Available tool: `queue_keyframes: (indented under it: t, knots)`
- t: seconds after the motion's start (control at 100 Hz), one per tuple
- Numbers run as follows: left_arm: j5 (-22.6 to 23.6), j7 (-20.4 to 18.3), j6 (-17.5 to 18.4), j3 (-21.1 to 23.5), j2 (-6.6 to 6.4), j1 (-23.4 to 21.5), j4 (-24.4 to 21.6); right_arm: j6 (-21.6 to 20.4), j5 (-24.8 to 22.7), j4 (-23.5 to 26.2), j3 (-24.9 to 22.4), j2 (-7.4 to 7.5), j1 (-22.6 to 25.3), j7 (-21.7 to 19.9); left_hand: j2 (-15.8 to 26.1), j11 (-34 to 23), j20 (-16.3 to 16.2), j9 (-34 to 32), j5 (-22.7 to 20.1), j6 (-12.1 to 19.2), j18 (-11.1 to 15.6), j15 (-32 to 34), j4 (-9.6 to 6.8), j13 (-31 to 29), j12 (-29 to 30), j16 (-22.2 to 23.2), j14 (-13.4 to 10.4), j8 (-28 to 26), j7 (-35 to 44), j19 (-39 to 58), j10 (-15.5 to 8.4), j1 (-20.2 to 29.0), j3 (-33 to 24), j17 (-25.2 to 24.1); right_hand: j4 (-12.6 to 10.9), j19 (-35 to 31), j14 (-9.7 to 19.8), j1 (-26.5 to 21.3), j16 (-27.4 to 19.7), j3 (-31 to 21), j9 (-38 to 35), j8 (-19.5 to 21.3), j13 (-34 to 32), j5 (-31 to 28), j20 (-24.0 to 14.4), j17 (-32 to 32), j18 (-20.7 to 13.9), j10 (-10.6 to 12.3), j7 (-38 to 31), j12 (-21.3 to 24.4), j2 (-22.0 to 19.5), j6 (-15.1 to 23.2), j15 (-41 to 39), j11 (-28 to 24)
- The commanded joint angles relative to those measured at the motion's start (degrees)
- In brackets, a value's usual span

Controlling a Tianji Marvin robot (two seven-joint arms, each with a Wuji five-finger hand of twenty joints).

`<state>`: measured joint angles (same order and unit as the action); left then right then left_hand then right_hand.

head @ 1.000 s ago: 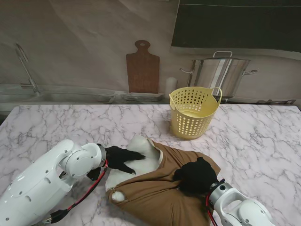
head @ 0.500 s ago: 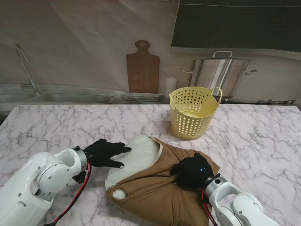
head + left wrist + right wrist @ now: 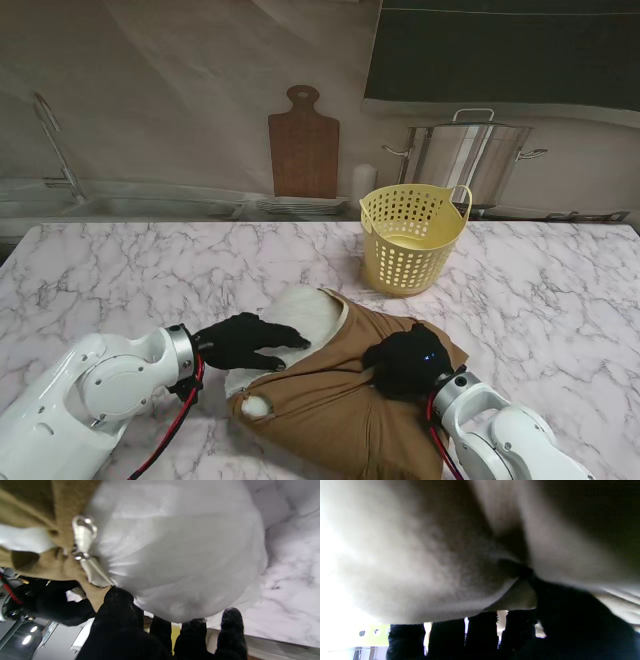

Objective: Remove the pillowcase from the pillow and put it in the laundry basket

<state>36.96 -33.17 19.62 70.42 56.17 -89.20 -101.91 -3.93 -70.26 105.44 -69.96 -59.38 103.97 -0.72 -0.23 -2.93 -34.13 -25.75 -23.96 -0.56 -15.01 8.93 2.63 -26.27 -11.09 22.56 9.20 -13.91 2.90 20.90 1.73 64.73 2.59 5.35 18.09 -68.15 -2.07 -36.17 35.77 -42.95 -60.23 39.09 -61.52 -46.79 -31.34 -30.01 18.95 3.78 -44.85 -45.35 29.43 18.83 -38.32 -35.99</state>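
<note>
From the stand's view, the soft white stuffed pillow (image 3: 292, 322) lies on the white marble surface (image 3: 130, 270), nearer to me than the yellow perforated plastic laundry basket (image 3: 410, 238), with the brown fabric pillowcase (image 3: 340, 395) covering its half away from my left hand. The pillow's long axis runs from my left hand (image 3: 245, 341) towards my right hand (image 3: 408, 360), so the bare white end points at the left hand, which is the nearer one to it. That hand rests on the bare end with fingers spread, gripping nothing. My right hand sits bunched on the brown cloth; I judge it clamped on the pillowcase.

In the left wrist view, the white pillow bulges just beyond my black fingertips (image 3: 231, 620), which are apart. A metal zipper pull (image 3: 83, 533) marks the pillowcase's open edge against the pillow.

In the right wrist view, blurred brown cloth fills the frame, a fold pinched at my thumb.
</note>
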Motion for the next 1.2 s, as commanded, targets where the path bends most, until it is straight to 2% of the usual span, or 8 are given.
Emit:
queue_keyframes:
  t: [0.0, 0.69, 0.74, 0.81, 0.86, 0.93, 0.96, 1.19]
  knots:
    - [0.26, -0.74, -1.32, -0.63, -0.49, 0.56, 2.14, 0.72, -0.48, -2.18, -0.46, 0.21, 0.52, -0.39, -1.01, -0.91, 0.95, 0.54, -1.62, 0.96, -0.2, 0.12, -1.38, 0.03, -0.27, -0.35, -0.06, -0.5, 1.13, 13.82, -0.87, 4.33, -1.13, -0.42, -7.5, -1.2, 1.31, -13.55, 1.54, -13.22, -0.5, 0.4, -4.14, -2.12, -0.03, 0.03, -0.9, -0.48, -3.4, 0.63, -3.33, -0.89, -2.68, -0.79]
    - [-1.92, -8.82, -7.52, -11.8, -2.12, 10.28, 13.17, 0.05, -2.93, 0.34, -8.65, -0.2, 8.17, 3.13, -3.79, -0.48, 1.26, 6.37, 3.48, 1.29, 1.01, -0.78, -1.79, 2.07, 1.85, -1.17, -0.88, 1.08, -1.42, 12.22, -2.21, 2.11, -0.92, -0.79, -7.1, 0.8, 1.44, -13.9, 0.3, -13.47, 1.3, 1.46, -2.39, -2.35, 1.08, 1.63, 0.05, -0.53, -3.64, 1.89, -4.16, -0.44, 0.24, 1.25]
    - [-1.98, -9.23, -7.84, -12.66, -2.22, 10.9, 13.49, -0.65, -2.06, 0.43, -9.05, -0.31, 8.61, 3.61, -3.72, -0.5, 1.18, 6.4, 3.46, 1.26, 1.11, -0.75, -1.82, 2.1, 1.9, -1.17, -0.76, 1.09, -1.38, 12.23, -2.08, 1.79, -0.99, -0.76, -8.18, 2.24, 1.14, -12.51, -0.92, -10.42, 2.77, -0.89, -0.67, 0.47, 1.57, 2.94, 0.63, -1.14, -1.77, 3.24, -5.58, -0.16, 3.83, 4.13]
    - [-2.56, -9.78, -8.4, -14.19, -2.33, 12.14, 14.11, -2.79, 1.63, 0.44, -9.05, -0.59, 8.68, 4.28, -3.72, -0.5, 1.07, 6.41, 3.52, 1.08, 1.13, -0.75, -1.74, 2.2, 1.94, -1.18, -0.63, 1.09, -1.35, 12.22, -2.06, 0.82, -0.79, -0.78, -9.79, 4.75, 0.32, -2.17, -3.47, 1.6, 9.91, -12.99, 4.63, 11.59, 2.05, 5.79, 0.99, -2.73, -4.17, 10.63, -7.92, -1.6, 11.38, 6.52]
    - [-3.53, -9.92, -9.04, -15.5, -2.32, 13.23, 14.78, -3.91, 4.97, 0.63, -8.53, -0.9, 8.46, 4.63, -3.65, -0.49, 1.02, 6.41, 3.55, 1.1, 1.31, -0.74, -1.76, 2.24, 1.97, -1.17, -0.59, 1.08, -1.32, 12.16, -1.96, 0.55, -0.91, -0.83, -10.46, 6.01, -0.15, 0.46, -5.04, 5.25, 13.86, -15.28, 7.92, 14.74, 2.31, 7.78, 1.05, -3.85, -2.14, 13.62, -9.19, -3.86, 14.61, 7.17]
    - [-4.72, -10.16, -10.14, -17.38, -2.31, 14.86, 15.54, -5.16, 7.78, 1.15, -7.42, -1.25, 7.97, 5.57, -3.54, -0.42, 0.93, 6.57, 3.85, 1.11, 1.26, -0.72, -1.72, 2.35, 2.0, -1.16, -0.37, 1.09, -1.39, 12.09, -1.87, 0.02, -0.9, -0.87, -12.56, 7.71, -1.0, 4.55, -7.3, 9.83, 18.81, -12.72, 12.12, 15.44, 2.46, 10.37, 1.08, -5.18, 7.53, 16.48, -12.89, -7.68, 17.82, 7.79]
    - [-5.18, -10.11, -10.39, -18.22, -2.27, 15.63, 15.97, -5.62, 8.73, 1.55, -6.92, -1.35, 7.81, 5.75, -3.6, -0.42, 0.87, 6.53, 3.95, 1.02, 1.28, -0.66, -1.68, 2.29, 2.0, -1.13, -0.17, 1.1, -1.41, 12.11, -1.75, -0.39, -0.79, -0.84, -15.14, 8.94, -1.82, 6.82, -8.88, 11.74, 21.99, -9.66, 14.83, 16.08, 2.73, 11.97, 1.29, -5.94, 14.27, 17.93, -15.29, -9.64, 19.83, 8.87]
    - [-9.88, -10.96, -14.63, -25.07, -2.02, 22.17, 18.58, -8.57, 9.45, 4.73, -4.05, -1.65, 7.54, 8.75, -3.45, -0.2, 0.4, 6.72, 4.75, 0.76, 1.58, -0.46, -1.66, 2.49, 1.99, -0.86, 0.54, 1.07, -1.62, 12.22, -1.4, -2.28, -0.79, -0.87, -15.48, 16.1, -5.35, 12.56, -15.62, 19.67, 33.62, -11.01, 25.48, 26.27, 4.89, 18.94, 2.8, -8.38, 26.55, 24.91, -16.64, -11.73, 27.97, 14.89]
